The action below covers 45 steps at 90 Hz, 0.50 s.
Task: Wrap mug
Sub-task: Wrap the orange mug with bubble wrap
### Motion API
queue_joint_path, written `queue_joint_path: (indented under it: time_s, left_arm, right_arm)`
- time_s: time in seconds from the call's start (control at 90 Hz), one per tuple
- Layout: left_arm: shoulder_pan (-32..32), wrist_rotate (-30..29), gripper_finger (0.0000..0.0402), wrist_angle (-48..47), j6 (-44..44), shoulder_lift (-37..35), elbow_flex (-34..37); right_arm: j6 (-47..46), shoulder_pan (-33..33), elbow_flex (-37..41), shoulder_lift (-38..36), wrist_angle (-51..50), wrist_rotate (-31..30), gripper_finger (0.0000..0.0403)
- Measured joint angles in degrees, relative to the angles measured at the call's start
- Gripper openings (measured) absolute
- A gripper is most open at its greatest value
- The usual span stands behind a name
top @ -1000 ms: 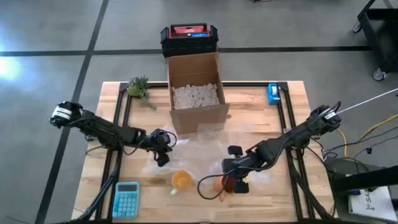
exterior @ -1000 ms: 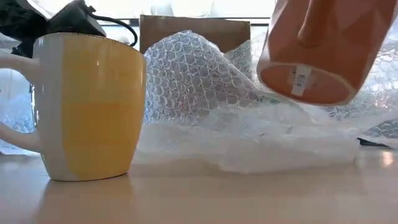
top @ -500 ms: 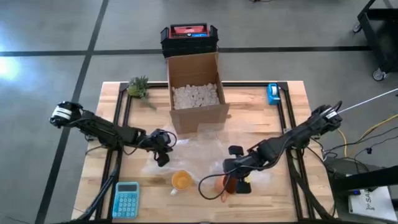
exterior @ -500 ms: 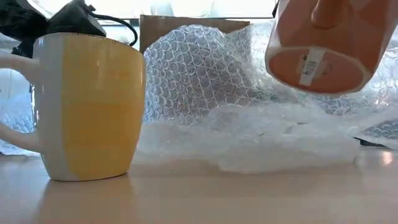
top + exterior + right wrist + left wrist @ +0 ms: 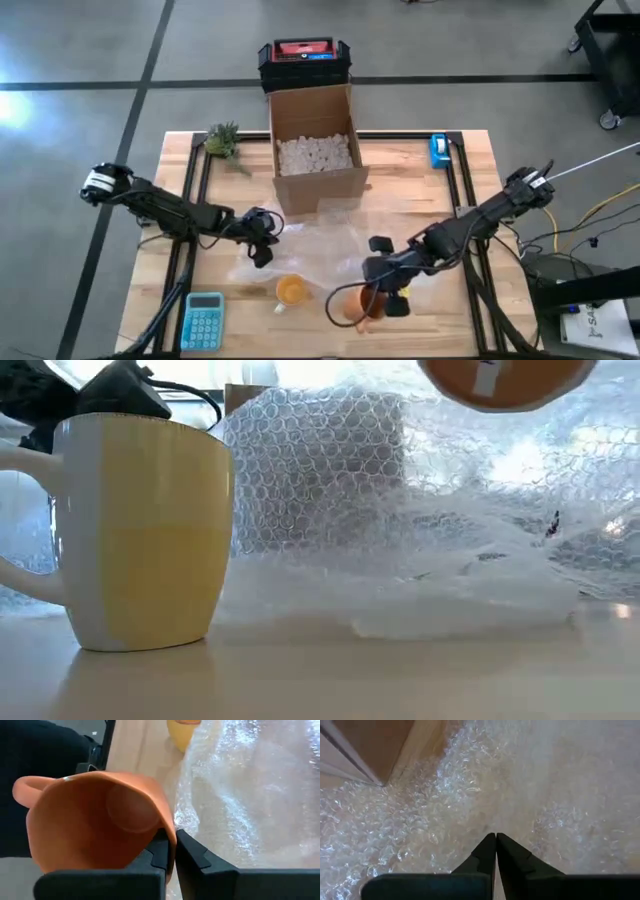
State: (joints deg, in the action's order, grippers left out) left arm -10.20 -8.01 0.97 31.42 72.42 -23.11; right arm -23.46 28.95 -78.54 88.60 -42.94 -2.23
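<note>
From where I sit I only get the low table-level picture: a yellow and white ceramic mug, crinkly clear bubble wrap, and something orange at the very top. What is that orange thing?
Observer: It is an orange ceramic mug, and the right gripper pinches its rim, one finger inside and one outside.
Operator: Is it sitting on anything?
Observer: From above, it hangs at the table's front edge, beside the clear bubble wrap sheet.
Operator: And the other arm?
Observer: The left gripper is shut with its tips above the bubble wrap, near the brown cardboard box.
</note>
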Motion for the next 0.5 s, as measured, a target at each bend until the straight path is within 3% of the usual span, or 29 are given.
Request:
queue_joint_path:
  time_s: [0.322,0.411,0.5]
  left_arm:
    - [0.0,2.5,0.0,4.0,0.1,-0.1,-0.4]
    - [0.0,6.0,0.0,3.6,-0.9,-0.9,-3.6]
    - [-1.8,5.6,0.0,4.8,-5.2,-2.7,-9.1]
  right_arm:
    - [-0.5,0.3,1.3,4.2,-0.1,-1.4,0.0]
    - [-0.5,0.3,2.2,4.6,-0.3,-2.5,0.0]
    - [0.1,0.3,3.2,4.6,-0.3,-3.3,0.0]
